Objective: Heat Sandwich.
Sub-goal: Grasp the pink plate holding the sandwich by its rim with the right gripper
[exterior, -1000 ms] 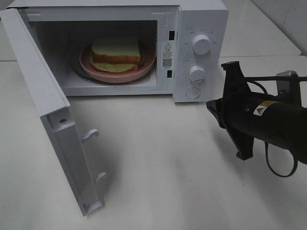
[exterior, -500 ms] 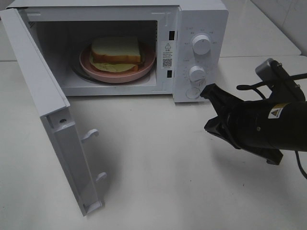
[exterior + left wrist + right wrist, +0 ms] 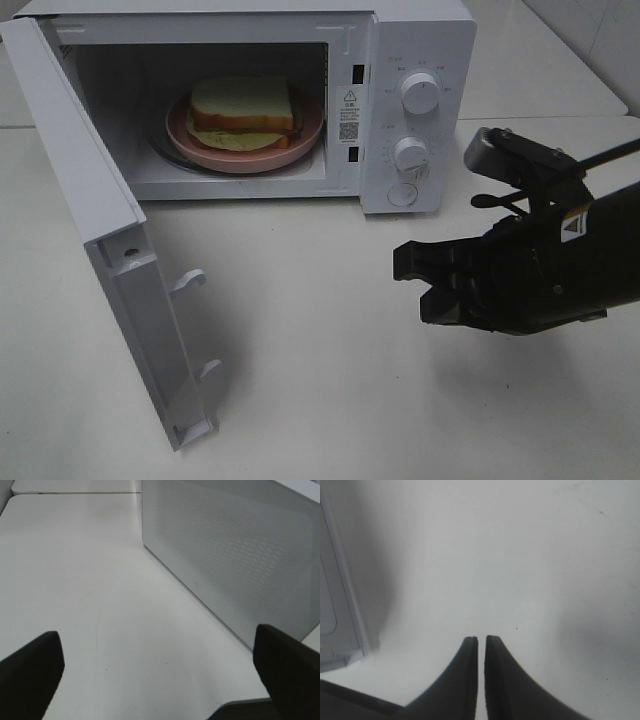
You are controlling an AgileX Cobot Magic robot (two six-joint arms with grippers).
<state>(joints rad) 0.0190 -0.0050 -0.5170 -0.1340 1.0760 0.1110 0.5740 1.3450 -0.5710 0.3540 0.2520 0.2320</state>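
Sandwich: you have the sandwich (image 3: 243, 108) lying on the pink plate (image 3: 311, 130) inside the microwave (image 3: 420, 40), with the filling showing at the front edge.
Door: the door (image 3: 95, 230) stands wide open; you have not shut it yet.
Right gripper: your right gripper (image 3: 415, 285) hovers over the bare worktop (image 3: 320, 390) in front of the control panel, jaws all but together and holding nothing.
Left gripper: your left gripper (image 3: 156, 632) is spread wide and empty beside the microwave's open door; the high view does not show it.
Handling: judge the sandwich light and soft. The bread would dent under a pinch and the layers could slide apart.
Where to hold: if you must shift it, take the plate by its rim, not the bread.
Likely next: push the door closed, then turn a dial (image 3: 411, 153).
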